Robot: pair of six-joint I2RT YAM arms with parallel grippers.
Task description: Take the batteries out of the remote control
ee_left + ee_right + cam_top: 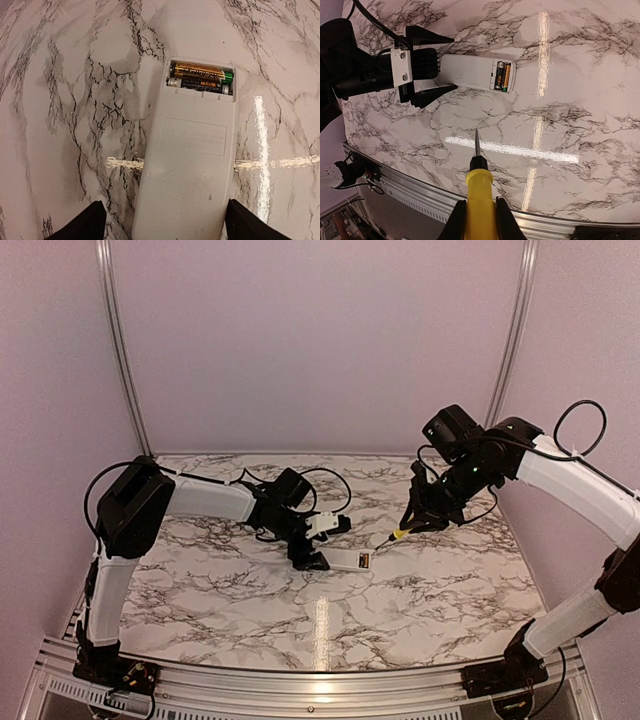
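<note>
White remote control [187, 160] (back upward) bares gold and dark batteries [200, 74].

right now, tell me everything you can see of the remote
The remote is a slim white plastic bar, slightly scuffed, lying flat on the marble table with its back face up. A faint rectangular label outline sits mid-body. The left fingers straddle one end, open; whether they touch it is unclear. At the other end the battery recess has no cover and holds a gold battery and a dark battery side by side.
</note>
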